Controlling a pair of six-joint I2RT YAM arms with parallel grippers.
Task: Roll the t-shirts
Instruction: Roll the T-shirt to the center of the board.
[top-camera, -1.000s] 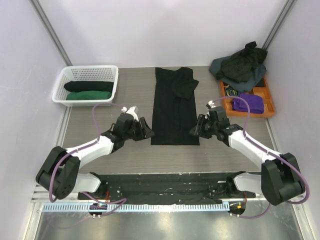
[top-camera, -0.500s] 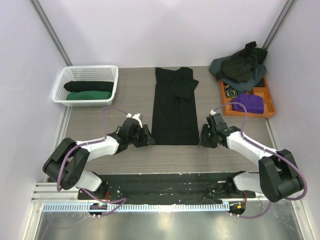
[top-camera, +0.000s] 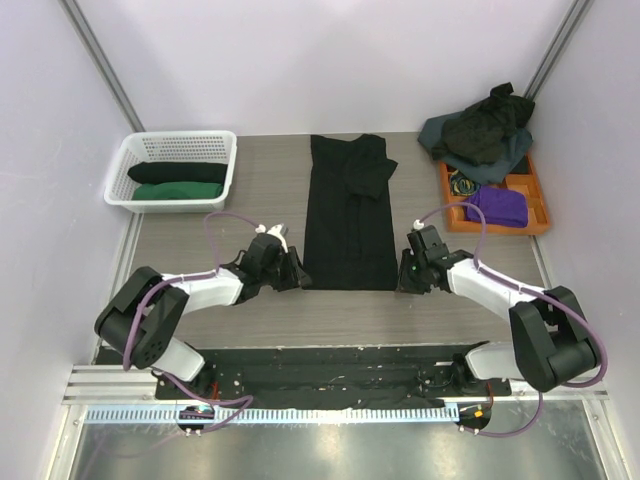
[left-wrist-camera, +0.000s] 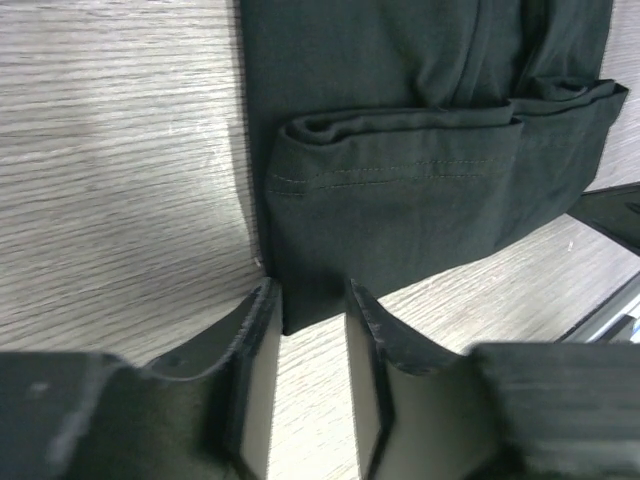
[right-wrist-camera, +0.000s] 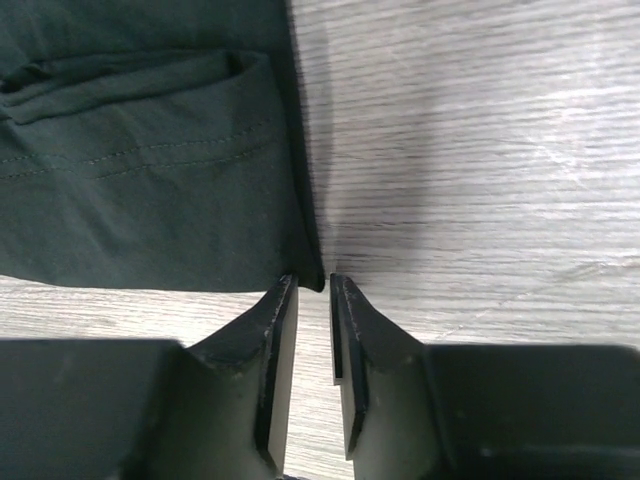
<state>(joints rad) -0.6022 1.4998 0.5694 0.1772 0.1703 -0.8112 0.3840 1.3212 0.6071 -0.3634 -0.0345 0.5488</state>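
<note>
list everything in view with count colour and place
flat shirt: 1, black, folded into a long strip, mid table
rolled black shirt: 1, black, in basket
rolled green shirt: 1, green, in basket
basket: 1, white, far left
loose shirts: heap, black over grey, count unclear, far right
tray: 1, orange, right, just nearer than heap
cloth: 1, purple, in tray
small item: 1, dark, unclear, in tray
left gripper: 1, black, jaws apart around strip's near left corner
right gripper: 1, black, jaws slightly apart at near right corner

Folded t-shirt, top beyond wrist-view edge.
</note>
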